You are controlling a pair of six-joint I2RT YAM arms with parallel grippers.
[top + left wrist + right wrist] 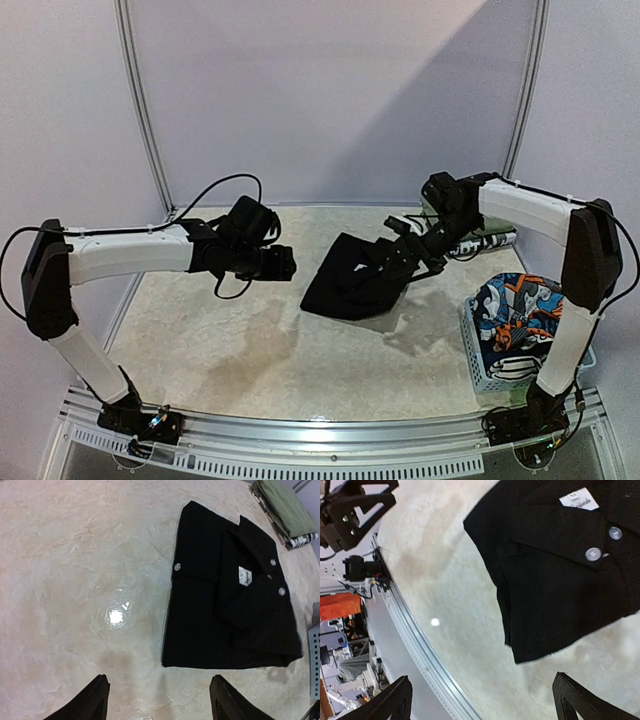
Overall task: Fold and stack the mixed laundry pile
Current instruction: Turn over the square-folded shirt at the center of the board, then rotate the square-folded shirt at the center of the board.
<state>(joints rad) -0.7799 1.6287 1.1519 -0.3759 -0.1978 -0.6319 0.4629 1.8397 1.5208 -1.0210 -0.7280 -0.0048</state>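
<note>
1. The left end effector [281,263] hangs above the worktop [220,340], left of centre. In the left wrist view its two fingers [97,695] stand well apart with only bare worktop between them. It holds nothing and touches nothing.
2. The large black garment [350,280] lies near the middle of the worktop, folded into a rough rectangle. The left wrist view shows its pale buttons and a white label facing up.
3. The right end effector [412,262] sits over the right part of the black garment. In the right wrist view its fingers [395,700] are spread wide with nothing gripped, and the garment's folded corner lies just ahead of them.
4. At the far right of the worktop, a folded olive-green cloth [287,507] rests on a black-and-white printed piece [302,540].
5. Near the right arm's base, the orange-blue-white cartoon-print garment [515,310] sits heaped in the pale blue lattice basket [480,365].
</note>
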